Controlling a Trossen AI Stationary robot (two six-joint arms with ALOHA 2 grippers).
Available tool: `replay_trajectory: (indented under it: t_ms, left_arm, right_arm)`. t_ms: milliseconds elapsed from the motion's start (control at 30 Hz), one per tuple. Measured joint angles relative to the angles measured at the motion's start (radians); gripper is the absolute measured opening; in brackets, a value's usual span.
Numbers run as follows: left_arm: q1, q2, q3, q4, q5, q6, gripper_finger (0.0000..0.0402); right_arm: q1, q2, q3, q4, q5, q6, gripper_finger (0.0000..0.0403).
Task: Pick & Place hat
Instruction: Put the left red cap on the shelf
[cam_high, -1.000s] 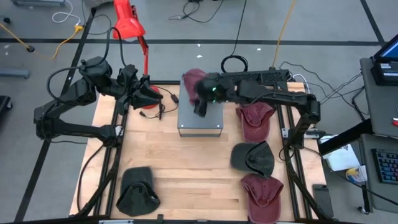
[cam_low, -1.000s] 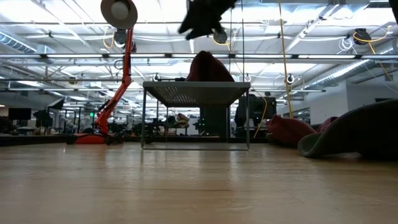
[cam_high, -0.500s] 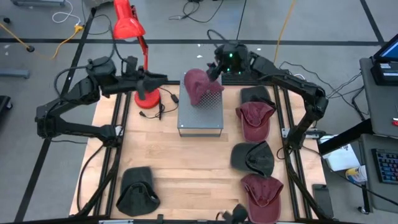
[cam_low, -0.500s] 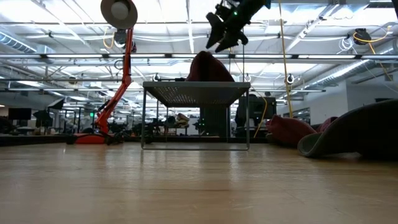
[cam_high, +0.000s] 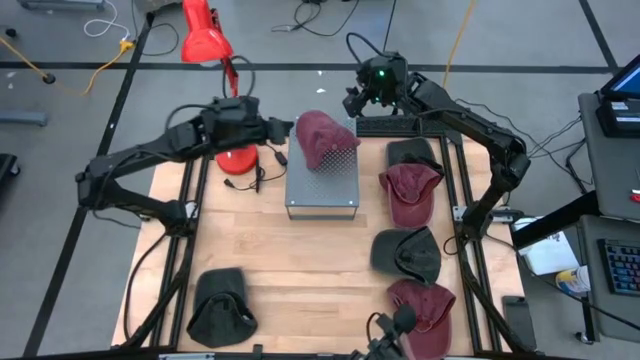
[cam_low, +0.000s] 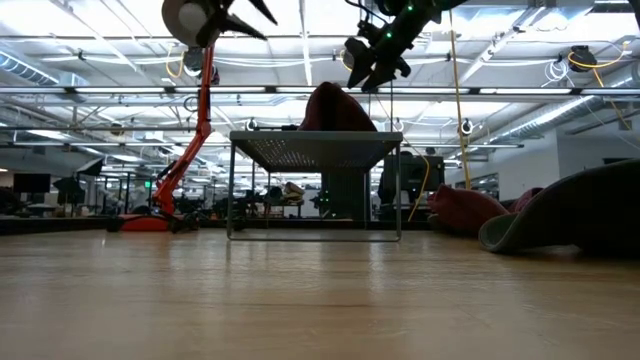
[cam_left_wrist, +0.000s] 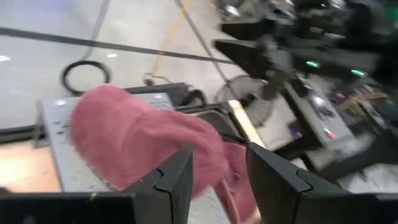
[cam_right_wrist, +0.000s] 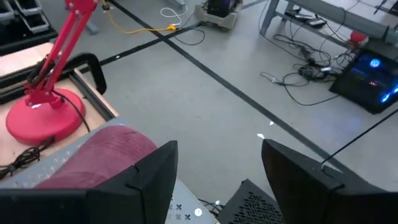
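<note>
A maroon hat (cam_high: 322, 140) sits with its underside on the far part of a grey perforated stand (cam_high: 322, 192) at the table's far middle; the low view shows the hat (cam_low: 335, 108) on top of it. My left gripper (cam_high: 283, 128) hovers just left of the hat, open, pointing at it; in its wrist view the hat (cam_left_wrist: 137, 140) lies beyond the gripper (cam_left_wrist: 217, 180). My right gripper (cam_high: 352, 103) hangs open beyond the stand's far edge, above the hat's height (cam_low: 368, 68), and sees the hat (cam_right_wrist: 93, 155) below.
Several more hats lie along the table's right side, dark (cam_high: 410, 152), maroon (cam_high: 410, 192), dark (cam_high: 408, 254) and maroon (cam_high: 425, 305); another dark one (cam_high: 220, 308) lies near left. A red lamp (cam_high: 235, 158) stands left of the stand. Bare wood lies in the near middle.
My right gripper has drawn back from over the stand toward the table's far edge and somewhat right, still open; the maroon hat stays on the stand. My left gripper has swung right toward the hat, sinking and rolling its wrist.
</note>
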Motion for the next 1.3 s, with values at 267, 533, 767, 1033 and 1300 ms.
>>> replay_trajectory:
  t_ms: [267,533,767,1033,1300]
  left_arm:
    - [-0.043,0.094,0.0,-0.021,-0.235,-0.046,0.0149]
    - [-0.079,0.192,0.0,-0.056,-0.441,-0.033,0.015]
    - [-0.044,0.278,0.0,-0.064,-0.479,-0.082,0.015]
    - [0.009,0.369,0.0,-0.07,-0.472,-0.129,0.0149]
    - [0.056,0.451,0.0,-0.083,-0.333,-0.151,0.0149]
  right_arm:
    - [-0.01,0.0,-0.037,0.047,-0.008,-0.05,0.0226]
    - [-0.01,0.001,-0.179,0.144,-0.033,-0.066,0.0226]
    - [-0.017,0.002,-0.283,0.211,-0.053,-0.088,0.0226]
    - [-0.023,0.002,-0.32,0.251,-0.13,-0.131,0.0226]
    - [-0.023,0.002,-0.32,0.245,-0.155,-0.128,0.0226]
